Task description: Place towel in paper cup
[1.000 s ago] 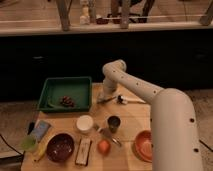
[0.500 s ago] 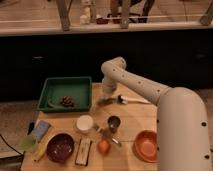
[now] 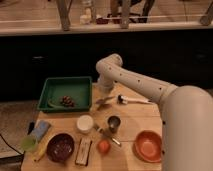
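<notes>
The white paper cup point(image 3: 85, 123) stands upright on the wooden table point(image 3: 135, 117), left of middle. My gripper point(image 3: 103, 101) hangs from the white arm point(image 3: 131, 80) and points down just above the table's rear, beside the right wall of the green tray point(image 3: 80, 86). It is about a hand's length behind the cup and a little to its right. I cannot make out a towel with certainty. A pale blue folded thing point(image 3: 40, 129) lies at the table's left edge.
The tray holds a brown lump point(image 3: 66, 101). A white-handled utensil point(image 3: 132, 100) lies right of the gripper. A metal cup point(image 3: 114, 123), an orange fruit point(image 3: 103, 146), an orange bowl point(image 3: 148, 146), a dark bowl point(image 3: 60, 147), a green cup point(image 3: 29, 144) and a snack bar point(image 3: 83, 151) stand in front.
The arm has shifted only slightly; the gripper has moved up and a little sideways, still beside the tray. Nothing on the table has moved.
</notes>
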Tool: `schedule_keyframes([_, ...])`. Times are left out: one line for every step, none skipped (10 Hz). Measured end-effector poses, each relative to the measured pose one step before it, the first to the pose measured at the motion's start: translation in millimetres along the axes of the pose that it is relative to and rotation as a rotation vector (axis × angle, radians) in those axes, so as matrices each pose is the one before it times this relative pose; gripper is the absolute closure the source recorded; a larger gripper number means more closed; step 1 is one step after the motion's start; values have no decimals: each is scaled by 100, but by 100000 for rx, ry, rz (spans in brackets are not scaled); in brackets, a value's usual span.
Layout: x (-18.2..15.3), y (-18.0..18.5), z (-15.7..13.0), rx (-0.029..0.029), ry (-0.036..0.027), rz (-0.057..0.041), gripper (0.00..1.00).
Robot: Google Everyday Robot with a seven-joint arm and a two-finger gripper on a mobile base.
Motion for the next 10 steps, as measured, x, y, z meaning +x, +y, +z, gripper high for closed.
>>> schedule_keyframes([-715,-149,-459,263,313,-2484,99])
schedule_keyframes([-792,-99,-507,162,275,-2699,99])
schedule_keyframes([-544,232,-106,-173,9,-2465,99])
schedule_keyframes([-563,416,-122,-172,60,-3609,99])
schedule_keyframes([-750,-87,-181,-89,-202,-2407,99])
schedule_keyframes([-1429,-475,-66,-259,-471,-3783,99])
schedule_keyframes([-1422,-14,-39,-596,-354,-3818,99])
schedule_keyframes([-487,115,-51,-298,-16,-2165,99])
schedule_keyframes([-491,227,-192,-280,124,-3391,99])
schedule_keyframes([-820,26,118,-748,-362,-2724,99])
